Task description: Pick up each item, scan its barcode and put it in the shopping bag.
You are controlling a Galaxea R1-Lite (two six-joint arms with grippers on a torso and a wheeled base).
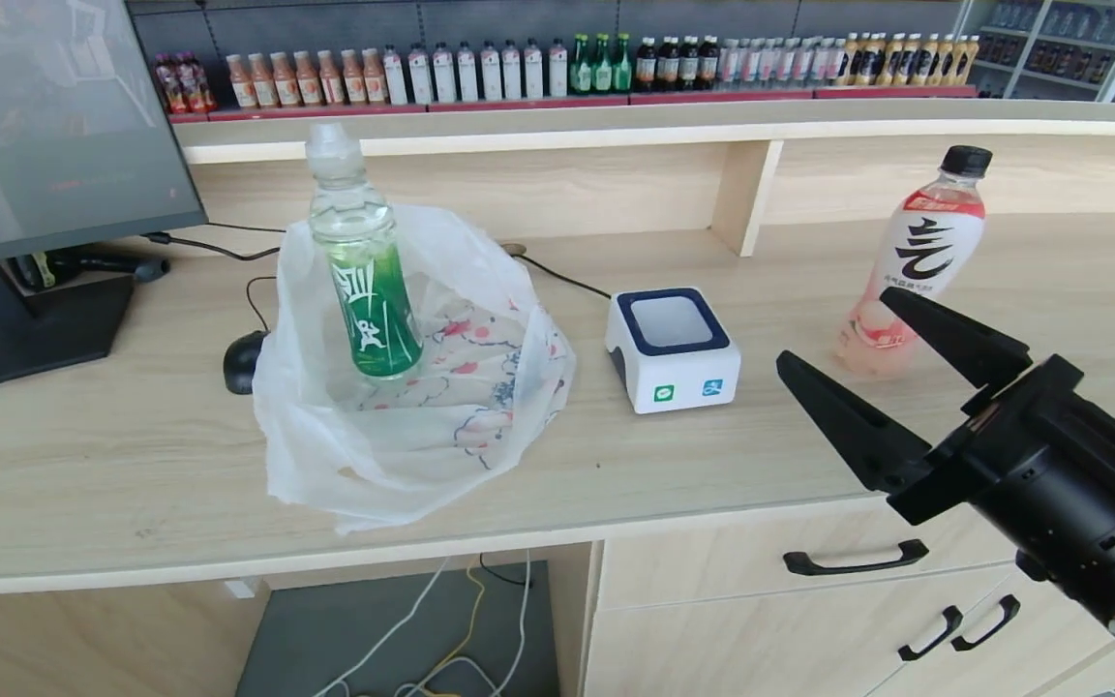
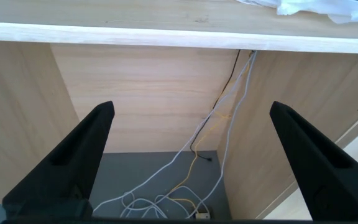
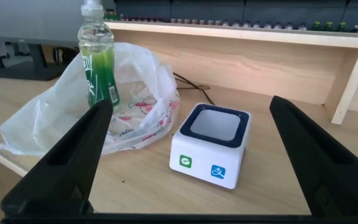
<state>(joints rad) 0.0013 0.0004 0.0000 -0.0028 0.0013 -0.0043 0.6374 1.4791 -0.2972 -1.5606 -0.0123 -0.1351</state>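
Observation:
A green bottle (image 1: 361,266) (image 3: 98,59) stands upright inside the white plastic shopping bag (image 1: 480,407) (image 3: 143,93) on the wooden counter. The white barcode scanner (image 1: 672,350) (image 3: 211,144) with its dark-rimmed window sits to the right of the bag. A pink peach drink bottle (image 1: 914,261) with a black cap stands at the right of the counter. My right gripper (image 1: 858,358) (image 3: 188,155) is open, hovering at the counter's front edge, just in front of the pink bottle and right of the scanner. Below the counter, my left gripper (image 2: 188,162) is open and holds nothing.
A monitor (image 1: 45,126) on a black stand is at the far left, with a black mouse (image 1: 243,360) and cables beside the bag. A raised wooden ledge (image 1: 616,126) runs behind the counter. Drawers (image 1: 853,560) lie below at right, loose cables (image 2: 185,180) in the open recess.

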